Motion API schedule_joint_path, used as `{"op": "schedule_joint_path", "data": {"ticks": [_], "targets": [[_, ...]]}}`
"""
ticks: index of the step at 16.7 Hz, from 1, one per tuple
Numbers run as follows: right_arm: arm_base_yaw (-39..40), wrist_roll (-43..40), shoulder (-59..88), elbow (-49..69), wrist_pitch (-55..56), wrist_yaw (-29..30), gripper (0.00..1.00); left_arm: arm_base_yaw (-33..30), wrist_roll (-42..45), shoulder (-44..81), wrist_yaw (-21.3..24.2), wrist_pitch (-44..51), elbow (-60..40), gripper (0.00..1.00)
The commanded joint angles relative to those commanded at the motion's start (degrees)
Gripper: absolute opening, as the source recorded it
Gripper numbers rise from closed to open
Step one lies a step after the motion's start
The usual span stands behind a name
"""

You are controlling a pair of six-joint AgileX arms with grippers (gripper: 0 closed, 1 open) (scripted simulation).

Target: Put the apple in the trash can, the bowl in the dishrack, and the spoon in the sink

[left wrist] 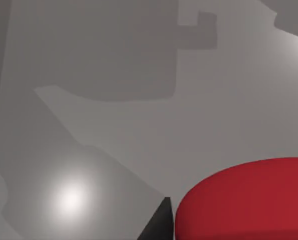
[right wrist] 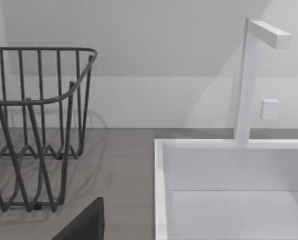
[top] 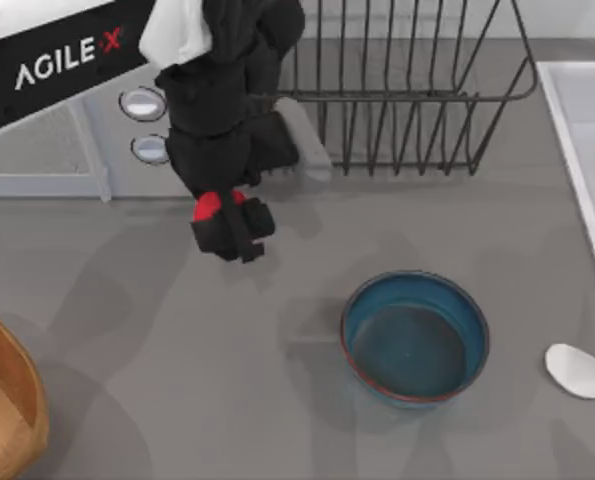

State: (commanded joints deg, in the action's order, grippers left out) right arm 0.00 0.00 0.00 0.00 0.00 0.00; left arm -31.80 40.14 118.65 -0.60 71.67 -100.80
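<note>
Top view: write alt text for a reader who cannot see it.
The left end effector grips the red apple above the grey table, in front of the microwave. The blue bowl sits right of centre with the white spoon beside it. The dishrack stands behind, the sink at right, the trash can at lower left.

I count one apple (top: pixel 207 206), one bowl (top: pixel 415 338), one spoon (top: pixel 580 372), one trash can (top: pixel 7 400), one dishrack (top: pixel 407 90) and one sink (top: pixel 582 120) on my surface (top: pixel 177 350), plus one microwave (top: pixel 87 150) with two knobs.
</note>
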Motion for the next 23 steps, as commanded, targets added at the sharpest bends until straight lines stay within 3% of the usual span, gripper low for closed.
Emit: {"op": "schedule_joint_path", "data": {"ticks": [4, 11, 18, 23], "targets": [[0.0, 0.0, 0.0, 0.0, 0.0, 0.0, 1.0, 0.48, -13.1, -2.44, -1.64, -0.63, 1.27, 0.0], [0.0, 0.0, 0.0, 0.0, 0.0, 0.0, 1.0, 3.78, -47.02, -9.81, -4.55, -0.83, 6.14, 0.0], [0.0, 0.0, 0.0, 0.0, 0.0, 0.0, 1.0, 10.73, -82.91, -20.55, -5.6, 0.54, 14.4, 0.0], [0.0, 0.0, 0.0, 0.0, 0.0, 0.0, 1.0, 17.3, -104.08, -28.59, -4.73, 2.77, 21.28, 0.0]]}}
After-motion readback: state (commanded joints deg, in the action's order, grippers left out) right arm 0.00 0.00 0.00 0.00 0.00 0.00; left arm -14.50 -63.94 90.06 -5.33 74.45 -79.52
